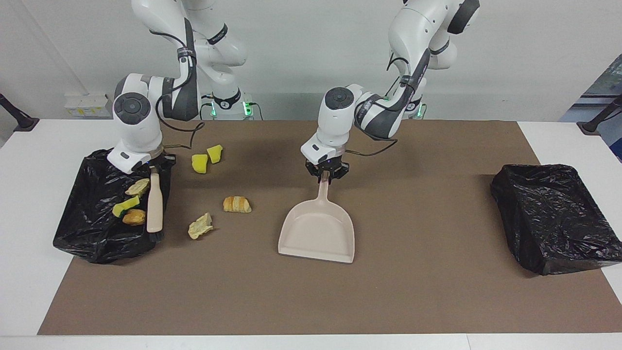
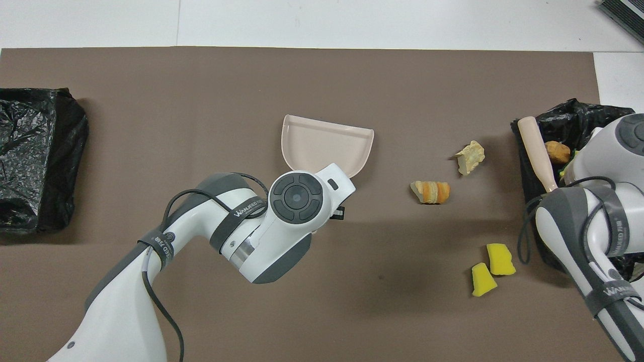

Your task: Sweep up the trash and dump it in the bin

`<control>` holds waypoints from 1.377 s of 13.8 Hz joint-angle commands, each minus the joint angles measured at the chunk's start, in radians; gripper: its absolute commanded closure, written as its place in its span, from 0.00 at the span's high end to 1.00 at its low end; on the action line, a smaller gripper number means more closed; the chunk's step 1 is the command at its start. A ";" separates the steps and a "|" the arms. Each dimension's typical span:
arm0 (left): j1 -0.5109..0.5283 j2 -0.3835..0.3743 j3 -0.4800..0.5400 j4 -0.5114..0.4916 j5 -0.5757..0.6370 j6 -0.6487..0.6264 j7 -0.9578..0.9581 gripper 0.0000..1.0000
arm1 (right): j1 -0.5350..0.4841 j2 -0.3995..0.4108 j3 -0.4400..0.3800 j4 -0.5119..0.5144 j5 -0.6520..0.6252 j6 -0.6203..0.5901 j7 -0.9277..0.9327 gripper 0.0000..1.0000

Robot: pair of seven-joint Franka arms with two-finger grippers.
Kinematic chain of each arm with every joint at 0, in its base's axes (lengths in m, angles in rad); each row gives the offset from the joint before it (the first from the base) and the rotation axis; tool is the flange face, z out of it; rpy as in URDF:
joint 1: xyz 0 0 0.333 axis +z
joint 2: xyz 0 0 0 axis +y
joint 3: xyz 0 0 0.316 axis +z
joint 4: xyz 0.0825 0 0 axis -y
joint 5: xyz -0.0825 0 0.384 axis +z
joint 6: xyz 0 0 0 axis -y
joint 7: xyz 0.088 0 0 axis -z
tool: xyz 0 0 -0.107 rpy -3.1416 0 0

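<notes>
Facing view: left pincer pinches the dustpan handle, mouth pointing away from robots.

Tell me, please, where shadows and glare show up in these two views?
Facing view: soft shadows lie on the brown mat under both arms, and the black bin liner at the left arm's end glints with small highlights. Overhead view: a faint dark patch sits on the mat beside the yellow sponge chunks, and the other bin liner shines along its creases; the dustpan shows no glare.
</notes>
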 commanded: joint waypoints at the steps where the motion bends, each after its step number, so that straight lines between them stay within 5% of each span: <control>1: -0.010 -0.004 0.012 0.018 0.026 -0.049 -0.010 0.00 | -0.017 0.026 0.017 0.009 -0.035 0.035 0.013 0.00; 5: 0.000 -0.054 0.013 0.029 0.018 -0.178 0.089 0.00 | -0.011 0.037 0.019 0.023 -0.107 0.065 -0.147 0.00; 8: 0.062 -0.061 0.012 0.058 -0.054 -0.269 0.345 0.00 | -0.011 0.041 0.019 0.022 -0.113 0.117 -0.280 0.00; 11: 0.079 -0.062 0.018 0.079 -0.063 -0.335 0.633 0.00 | 0.000 0.075 0.019 0.022 -0.147 0.136 -0.245 0.00; 14: 0.105 -0.100 0.020 0.075 -0.062 -0.421 0.761 0.00 | 0.017 0.115 0.017 0.020 -0.164 0.147 -0.068 0.00; 19: 0.179 -0.131 0.020 0.069 -0.056 -0.494 0.927 0.00 | 0.012 0.110 0.019 0.006 -0.167 0.148 -0.056 0.00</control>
